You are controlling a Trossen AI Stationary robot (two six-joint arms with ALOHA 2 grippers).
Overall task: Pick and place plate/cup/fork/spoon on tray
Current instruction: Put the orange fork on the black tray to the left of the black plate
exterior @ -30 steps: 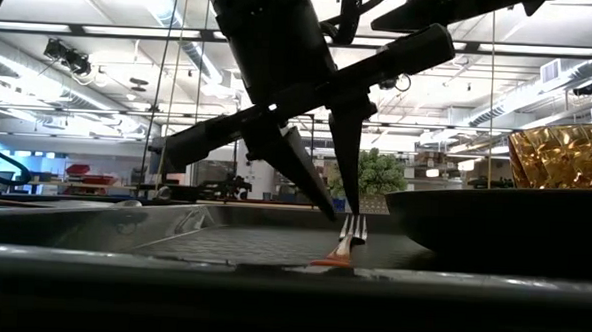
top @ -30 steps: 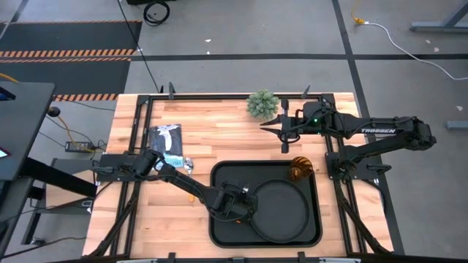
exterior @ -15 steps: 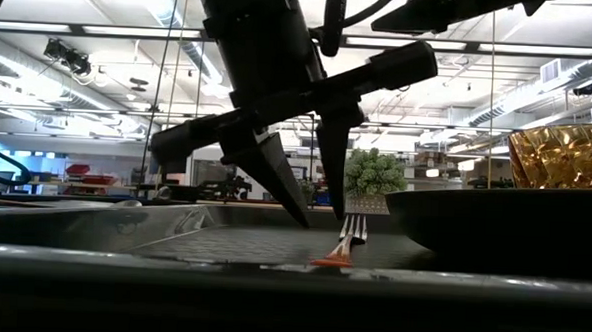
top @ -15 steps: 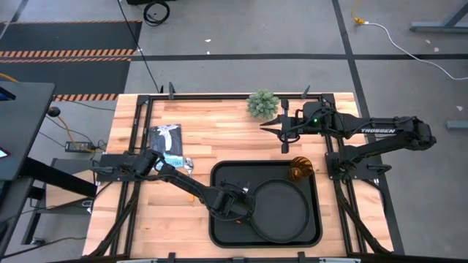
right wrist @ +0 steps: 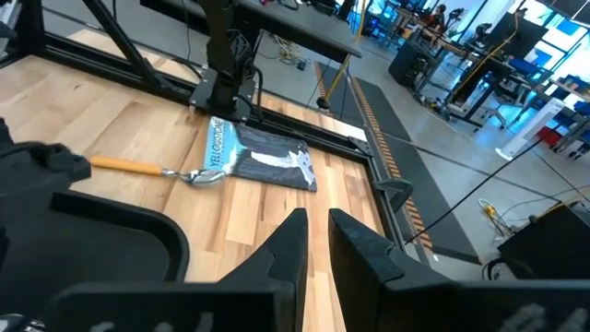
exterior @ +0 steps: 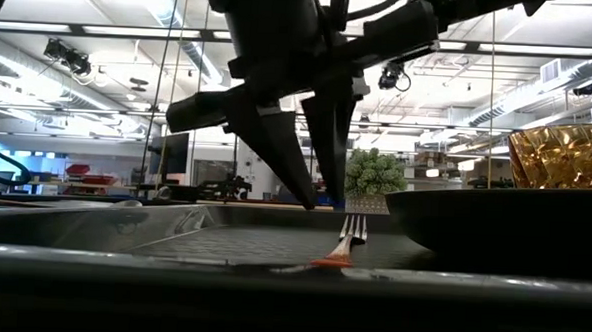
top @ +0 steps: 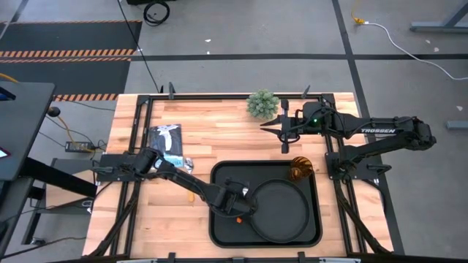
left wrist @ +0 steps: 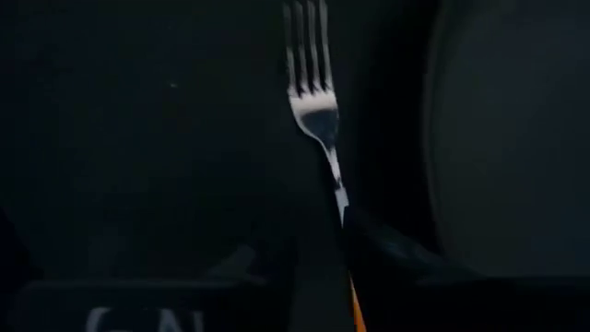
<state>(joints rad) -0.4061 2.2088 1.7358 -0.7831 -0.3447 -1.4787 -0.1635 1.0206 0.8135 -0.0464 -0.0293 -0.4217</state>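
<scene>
Oddly, the fork's (left wrist: 318, 129) orange handle end — peeking out from under the left hand (exterior: 314, 202).

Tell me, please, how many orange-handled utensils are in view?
2. The fork lies in the tray, left of the plate. The spoon lies on the wooden table, left of the tray.

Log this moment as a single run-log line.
left gripper: open, above fork | fork: lying on tray beside plate | right gripper: waiting

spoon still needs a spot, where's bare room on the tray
Free: the tray floor's far-left corner, left of the cup and above the left tool. Crowded: the plate fills the right side, and the fork lies just left of it under that tool.
</scene>
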